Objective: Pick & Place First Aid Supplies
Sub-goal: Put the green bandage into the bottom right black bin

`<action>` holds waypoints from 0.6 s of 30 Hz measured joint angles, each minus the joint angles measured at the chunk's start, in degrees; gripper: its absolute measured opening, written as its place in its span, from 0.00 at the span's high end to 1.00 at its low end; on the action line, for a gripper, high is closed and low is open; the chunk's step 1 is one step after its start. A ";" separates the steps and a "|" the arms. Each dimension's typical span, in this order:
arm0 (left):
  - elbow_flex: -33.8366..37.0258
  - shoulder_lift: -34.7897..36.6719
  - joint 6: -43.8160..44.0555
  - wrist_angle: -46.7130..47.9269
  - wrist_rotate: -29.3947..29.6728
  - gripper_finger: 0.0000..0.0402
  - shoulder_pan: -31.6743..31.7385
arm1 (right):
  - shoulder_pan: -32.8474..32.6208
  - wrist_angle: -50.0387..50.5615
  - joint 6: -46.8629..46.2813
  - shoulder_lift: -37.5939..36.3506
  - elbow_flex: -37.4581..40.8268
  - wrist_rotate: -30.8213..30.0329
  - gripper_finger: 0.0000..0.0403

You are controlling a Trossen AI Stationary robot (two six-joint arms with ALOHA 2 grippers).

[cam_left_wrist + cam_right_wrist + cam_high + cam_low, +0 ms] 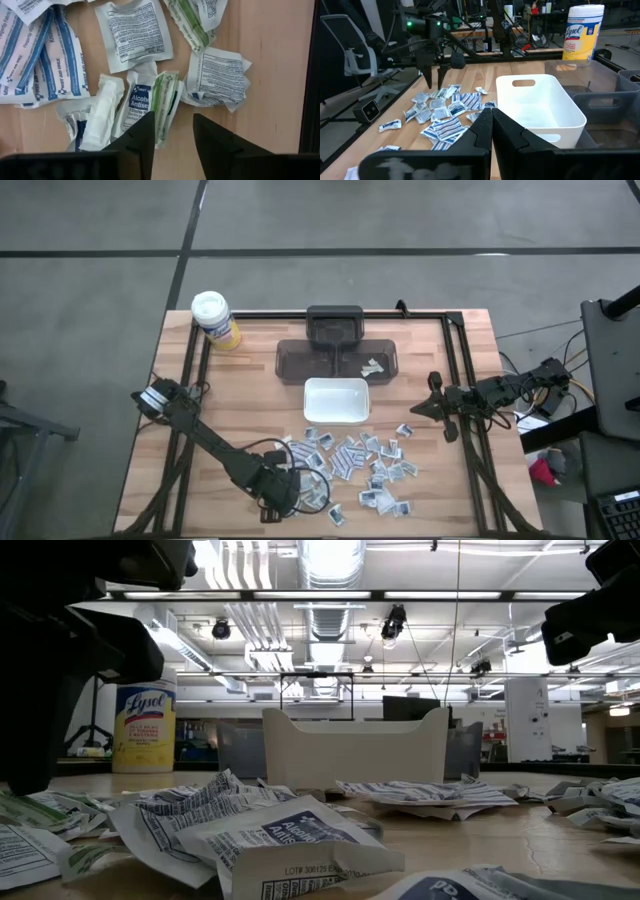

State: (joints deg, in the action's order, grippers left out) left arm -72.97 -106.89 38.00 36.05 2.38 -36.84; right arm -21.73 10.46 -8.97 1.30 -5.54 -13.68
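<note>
Several small white, grey and blue-printed first aid packets (pixel 355 465) lie loose on the wooden table near its front edge. My left gripper (pixel 173 125) points down over the left end of the pile, open. An alcohol packet (pixel 139 100) and a green-striped one (pixel 165 97) lie by one fingertip, with bare wood in the gap. My right gripper (pixel 491 114) is shut at the table's right side, level, touching nothing. My left gripper comes from above, pointing steeply down, with one fingertip (pixel 145 130) over the lower edge of the alcohol packet (pixel 136 111). Whether the fingertip touches the packet I cannot tell. Many packets lie overlapping and tilted on the table.
A white tray (pixel 336 384) stands just beyond the pile at mid-table. Behind it sits a dark clear bin (pixel 300 365) holding a few packets (pixel 375 367). A yellow canister (pixel 215 320) stands at the far left corner. Bare wood shows left of the pile.
</note>
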 joint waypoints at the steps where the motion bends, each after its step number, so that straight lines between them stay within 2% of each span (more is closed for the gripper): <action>1: 0.00 0.00 0.03 -0.02 0.06 0.69 0.02 | 0.01 0.00 0.00 0.00 0.00 0.01 0.98; 9: -1.73 0.13 2.84 0.06 0.07 0.69 0.09 | 0.01 0.00 0.00 0.00 0.00 0.00 0.98; 14: -2.00 0.20 1.95 0.39 4.81 0.69 0.15 | 0.01 0.02 0.00 0.00 0.00 -0.01 0.98; 18: -1.64 -0.23 1.14 0.39 5.33 0.69 0.42 | 0.02 0.01 0.00 0.00 0.00 0.00 0.98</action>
State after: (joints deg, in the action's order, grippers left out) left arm -74.61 -107.12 39.14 36.44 7.71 -36.42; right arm -21.71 10.47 -8.97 1.30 -5.54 -13.68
